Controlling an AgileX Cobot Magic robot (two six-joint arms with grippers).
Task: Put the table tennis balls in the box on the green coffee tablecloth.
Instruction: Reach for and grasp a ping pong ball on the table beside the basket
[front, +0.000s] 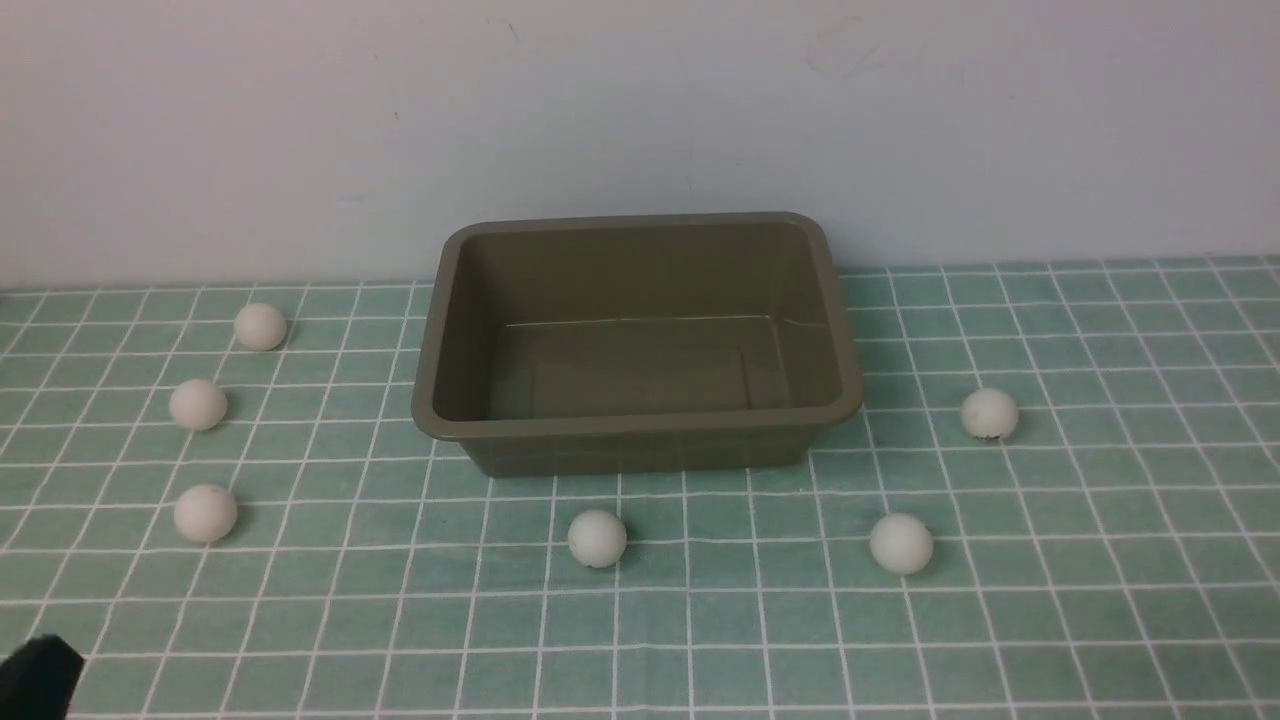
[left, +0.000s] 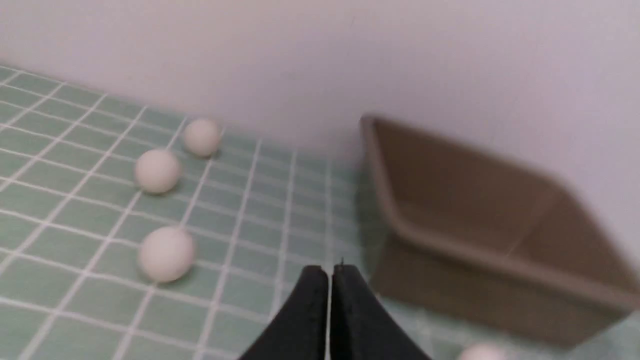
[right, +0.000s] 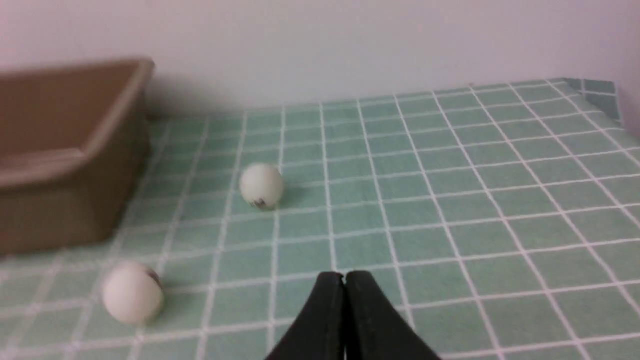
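Note:
The olive-brown box (front: 640, 432) stands empty at the back middle of the green coffee tablecloth (front: 700, 620). Several white table tennis balls lie around it: three to its left (front: 260, 326) (front: 198, 404) (front: 205, 513), one in front (front: 597, 538), two to its right (front: 901, 543) (front: 989, 413). My left gripper (left: 329, 270) is shut and empty, above the cloth near the left balls (left: 166, 253); a black bit of it (front: 38, 675) shows at the front view's lower left. My right gripper (right: 344, 275) is shut and empty, with two balls (right: 261, 185) (right: 132, 292) ahead of it.
A plain pale wall (front: 640, 120) rises right behind the box. The cloth's far right corner (right: 590, 87) ends at the wall in the right wrist view. The box (right: 65, 160) also shows there, and the box (left: 475, 235) in the left wrist view.

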